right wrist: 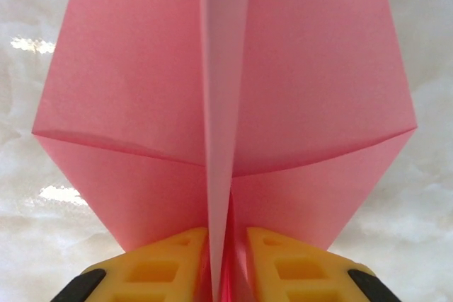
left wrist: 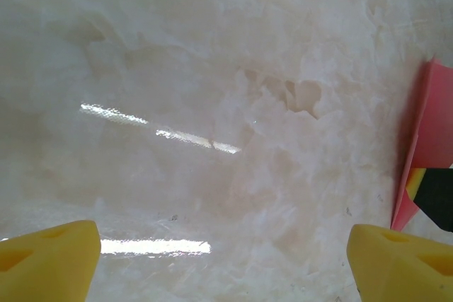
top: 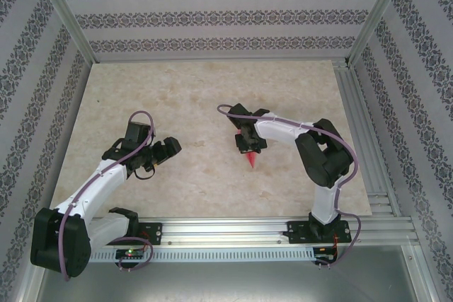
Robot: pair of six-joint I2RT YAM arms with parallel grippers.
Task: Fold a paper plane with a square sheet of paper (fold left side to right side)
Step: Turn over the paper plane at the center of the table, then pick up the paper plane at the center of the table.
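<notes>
The pink-red paper plane (right wrist: 141, 83) has its centre fold inside my right gripper (right wrist: 228, 259), whose yellow fingers (right wrist: 163, 266) are slightly open around it, wings spread to both sides. In the top view the plane (top: 251, 158) points toward the near edge under the right gripper (top: 248, 145) at mid-table. My left gripper (top: 164, 151) hovers to the left, open, nothing between its yellow fingertips (left wrist: 49, 259). In the left wrist view the plane's edge (left wrist: 428, 125) shows at the far right.
The marble-patterned table (top: 198, 97) spreads around both arms. Aluminium rails (top: 233, 231) run along the near edge and the right side. Patterned walls enclose the back and sides.
</notes>
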